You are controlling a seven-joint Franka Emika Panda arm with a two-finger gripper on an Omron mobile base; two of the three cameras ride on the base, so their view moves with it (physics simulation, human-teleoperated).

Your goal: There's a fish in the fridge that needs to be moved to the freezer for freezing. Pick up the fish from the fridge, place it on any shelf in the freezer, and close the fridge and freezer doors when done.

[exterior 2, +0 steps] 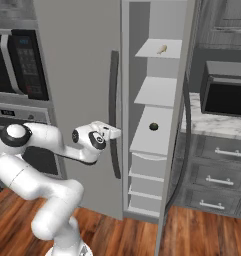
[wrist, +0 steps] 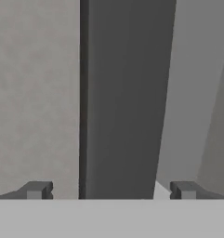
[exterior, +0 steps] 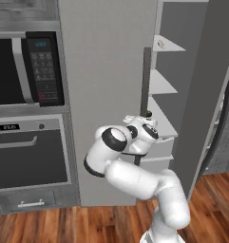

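The small cream-white fish (exterior: 160, 45) (exterior 2: 162, 49) lies on the top shelf (exterior: 172, 47) (exterior 2: 149, 50) of the freezer (exterior 2: 157, 95), the narrow section with plain grey shelves. The freezer door (exterior: 212, 95) (exterior 2: 178, 150) stands wide open on the right. The wider fridge door (exterior: 106, 95) (exterior 2: 77, 75) looks shut, so the fridge inside is hidden. My gripper (exterior 2: 116, 133) (wrist: 111, 189) is open and faces that door's long dark handle (exterior: 146, 80) (exterior 2: 113, 90) (wrist: 125, 93). The handle stands between the fingertips (wrist: 38, 189), which hold nothing.
A small dark round thing (exterior 2: 153, 126) sits on the third freezer shelf. A black microwave (exterior: 25, 66) and an oven (exterior: 30, 156) are built in at the left. A marble counter with another microwave (exterior 2: 224, 92) and drawers (exterior 2: 219, 165) stands right of the open door.
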